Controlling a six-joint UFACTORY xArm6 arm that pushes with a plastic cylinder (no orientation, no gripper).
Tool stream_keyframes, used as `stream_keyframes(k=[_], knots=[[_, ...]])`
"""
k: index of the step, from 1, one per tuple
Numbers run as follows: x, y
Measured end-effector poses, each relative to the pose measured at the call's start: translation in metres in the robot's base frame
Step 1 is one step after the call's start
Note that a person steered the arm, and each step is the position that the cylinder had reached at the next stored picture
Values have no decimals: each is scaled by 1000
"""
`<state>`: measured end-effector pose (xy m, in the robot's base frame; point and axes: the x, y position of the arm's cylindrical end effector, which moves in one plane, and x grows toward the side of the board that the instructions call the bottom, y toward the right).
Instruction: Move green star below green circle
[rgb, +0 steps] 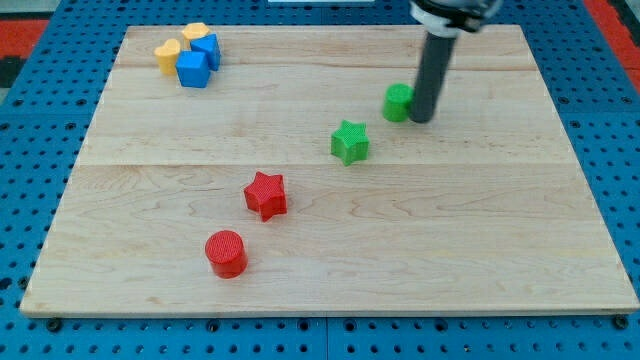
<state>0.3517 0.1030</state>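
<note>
The red circle sits nearest the camera, low on the wooden board and toward the view's left. Just up and to the right of it is the red star, close by but not touching. The green star is near the middle of the board, a bit toward the view's right and top. It stands alone, with bare wood all around it. Up and to the right of it is the green circle, near but apart from the star. So the star is lower than the circle and off to its left, not straight under it. Nothing lies between the two green blocks. Far away, in the top left corner of the board, two blue blocks and two yellow blocks huddle together, touching; their shapes are hard to make out. My tip comes down on the right side of the green circle, right next to it, and it looks like it touches the circle. The rod is just a straight dark stick, so it holds nothing and cannot open or close. My tip is well apart from the green star.
</note>
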Motion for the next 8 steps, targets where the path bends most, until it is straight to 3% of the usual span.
stream_keyframes(k=[2, 3, 4, 5, 6, 8], knots=[[-37, 43], [-4, 34], [79, 43], [107, -35], [109, -88], [97, -45]])
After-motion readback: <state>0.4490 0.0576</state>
